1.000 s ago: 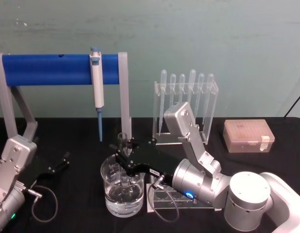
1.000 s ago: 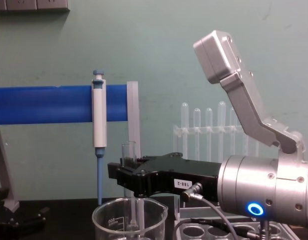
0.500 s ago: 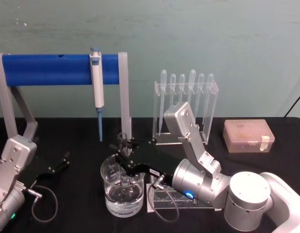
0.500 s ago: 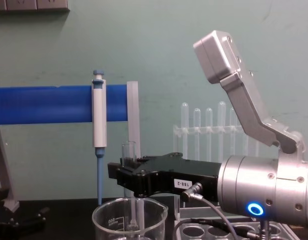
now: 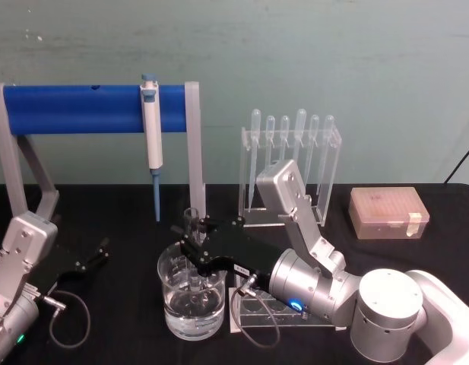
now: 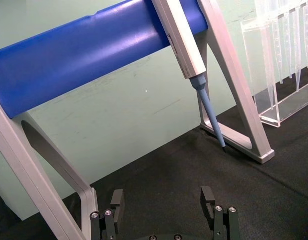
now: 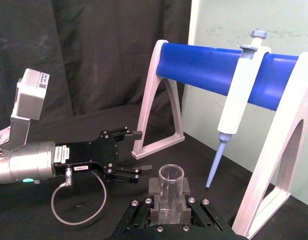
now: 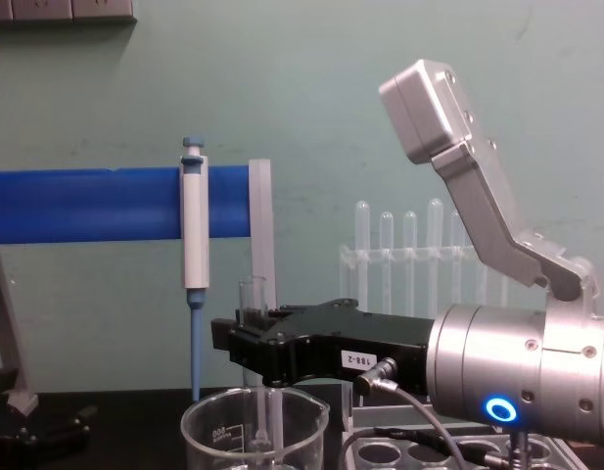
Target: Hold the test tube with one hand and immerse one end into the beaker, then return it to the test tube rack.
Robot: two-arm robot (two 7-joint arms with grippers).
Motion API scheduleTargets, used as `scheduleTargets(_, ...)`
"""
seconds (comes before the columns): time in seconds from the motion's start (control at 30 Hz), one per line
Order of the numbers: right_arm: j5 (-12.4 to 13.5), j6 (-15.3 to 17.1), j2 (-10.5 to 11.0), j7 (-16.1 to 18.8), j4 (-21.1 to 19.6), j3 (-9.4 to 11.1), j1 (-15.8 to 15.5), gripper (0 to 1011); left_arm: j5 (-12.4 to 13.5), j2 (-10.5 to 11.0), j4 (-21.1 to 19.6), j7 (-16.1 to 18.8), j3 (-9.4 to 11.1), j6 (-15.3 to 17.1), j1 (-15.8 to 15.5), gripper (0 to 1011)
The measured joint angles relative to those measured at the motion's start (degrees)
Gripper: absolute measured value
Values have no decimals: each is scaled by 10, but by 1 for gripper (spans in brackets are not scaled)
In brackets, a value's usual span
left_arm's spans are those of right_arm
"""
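Head view showed the right gripper (image 5: 190, 247) reaching across the black bench (image 5: 120, 209) with its black jaws clamped on the test tube (image 5: 191, 217). It held the tube upright over the beaker (image 5: 190, 308), and the plain rim stood up above the jaws. The tube's lower part ran down inside the beaker, which had clear liquid in its bottom; whether the round end actually met the liquid I could not tell. In the chest view the same tube (image 8: 254, 294) rose from the gripper (image 8: 245, 343) and showed again through the glass wall of the beaker (image 8: 213, 436). The clear test tube rack (image 5: 253, 308) sat just beside the beaker, under the right arm. The left gripper (image 5: 93, 257) lay low near the bench on the left, well apart from the beaker. The left wrist view showed its two fingers (image 6: 117, 199) spread wide with nothing between them. Behind stood a stand with a blue bar (image 5: 74, 109) carrying a white-and-blue pipettor (image 5: 152, 141), a clear rack of plastic pipettes (image 5: 291, 163), and a pale orange box (image 5: 388, 213) off to the right.
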Motion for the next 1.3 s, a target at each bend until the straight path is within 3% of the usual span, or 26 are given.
scheduleTargets(0.93, 0, 0, 0, 0, 0, 1, 0, 226, 0, 0, 0, 0, 0, 0, 0, 1000)
scheduleTargets(1.3, 3, 15, 3, 0, -45, 10, 1, 225, 0, 0, 0, 0, 0, 0, 0, 1000)
